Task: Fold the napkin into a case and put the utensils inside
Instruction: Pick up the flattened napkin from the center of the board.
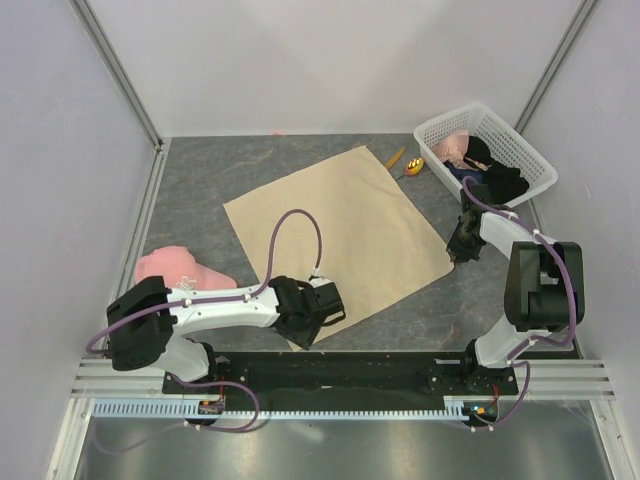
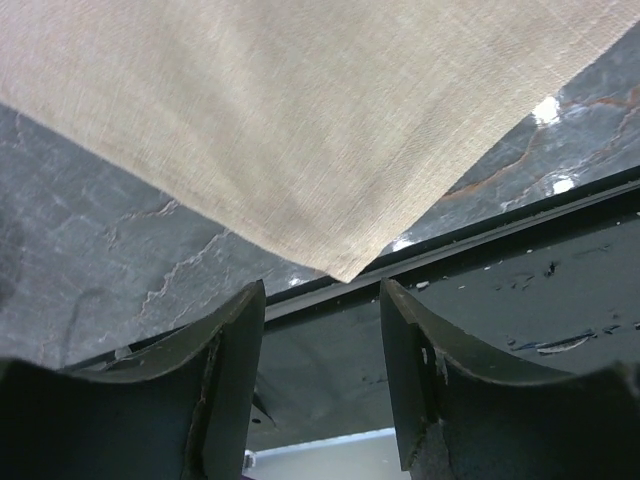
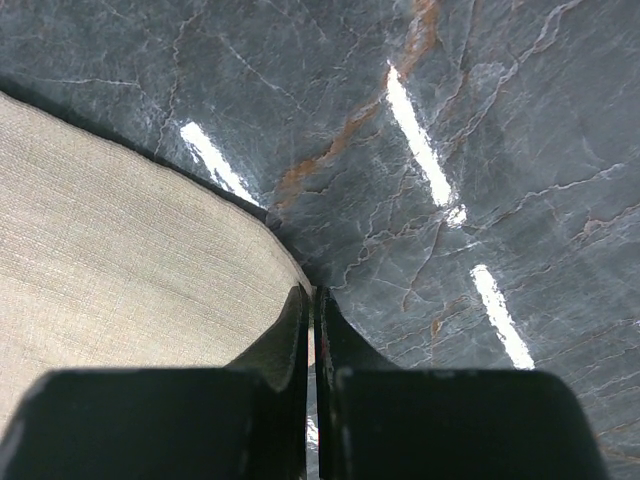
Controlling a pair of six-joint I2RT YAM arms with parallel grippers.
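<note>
The napkin [image 1: 340, 235] lies unfolded in the middle of the table [image 1: 200, 180]. Our right claw [image 3: 311, 300] is pinched tight on its right corner; our left claw [image 2: 322, 340] gapes empty just short of the near corner. We judge every fold remains; knife [image 1: 396, 157] and spoon [image 1: 413, 167] wait between napkin and basket.

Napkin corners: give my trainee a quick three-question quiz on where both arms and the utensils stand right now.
1. True or false: the left jaws are shut on the napkin's near corner.
2. Where do the knife and spoon lie? A: on the napkin. B: between napkin and basket. C: in the basket.
3. Fill in: the right jaws are shut on the napkin's ___ corner.

Key: 1 false, they stand open just short of that corner. 2 B. 3 right.
</note>
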